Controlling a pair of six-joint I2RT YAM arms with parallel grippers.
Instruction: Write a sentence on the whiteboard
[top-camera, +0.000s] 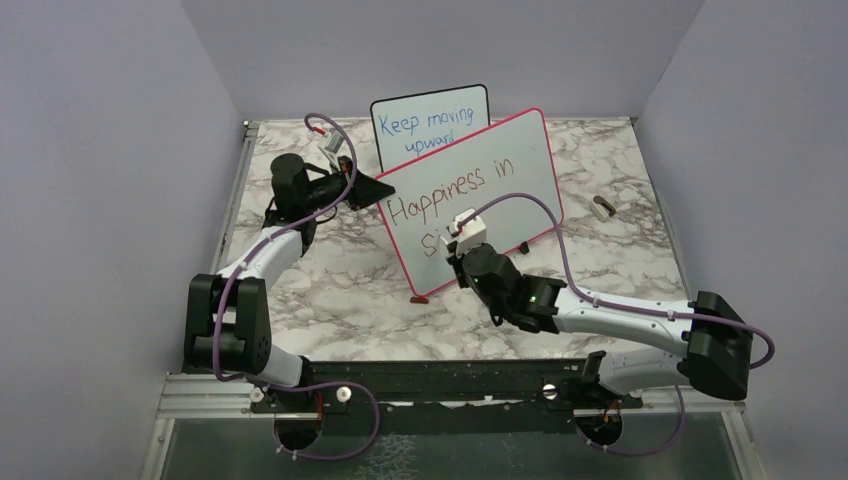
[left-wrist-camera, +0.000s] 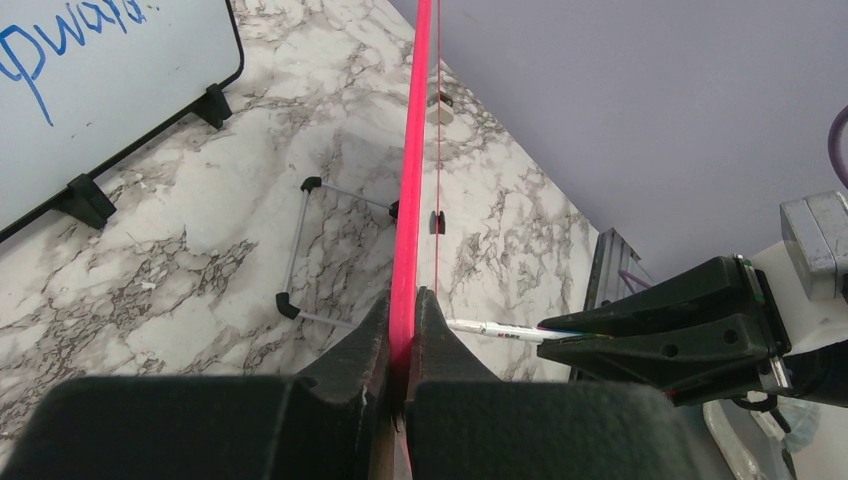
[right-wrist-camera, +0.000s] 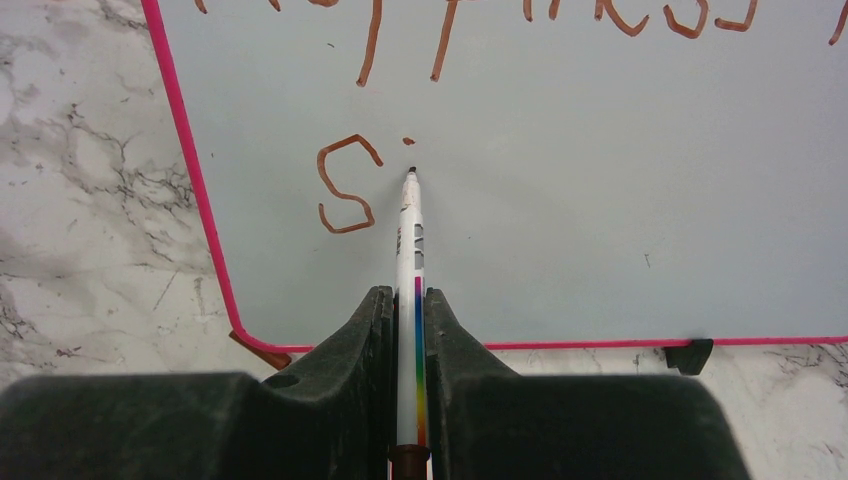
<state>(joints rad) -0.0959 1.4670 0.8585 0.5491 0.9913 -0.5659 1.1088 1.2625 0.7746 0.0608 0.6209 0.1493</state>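
The whiteboard (top-camera: 520, 165), pink-framed, stands tilted at mid-table. My left gripper (top-camera: 365, 190) is shut on its left edge, and the left wrist view shows the pink frame (left-wrist-camera: 412, 150) pinched in the left gripper (left-wrist-camera: 403, 300). The sentence (top-camera: 450, 190) reads "Happiness in" in brownish red, with an "S" (right-wrist-camera: 345, 185) and a dot started on the line below. My right gripper (right-wrist-camera: 405, 300) is shut on a white marker (right-wrist-camera: 410, 250) with a rainbow stripe. The marker's tip sits at the board just under the dot, right of the "S". The right gripper (top-camera: 462, 235) is in front of the board's lower left.
A smaller black-framed board (top-camera: 430, 125) with blue writing stands behind the whiteboard. A small pale object (top-camera: 602, 208) lies on the marble at the right. A brown piece (right-wrist-camera: 260, 350) lies by the whiteboard's lower left corner. Purple walls close in three sides.
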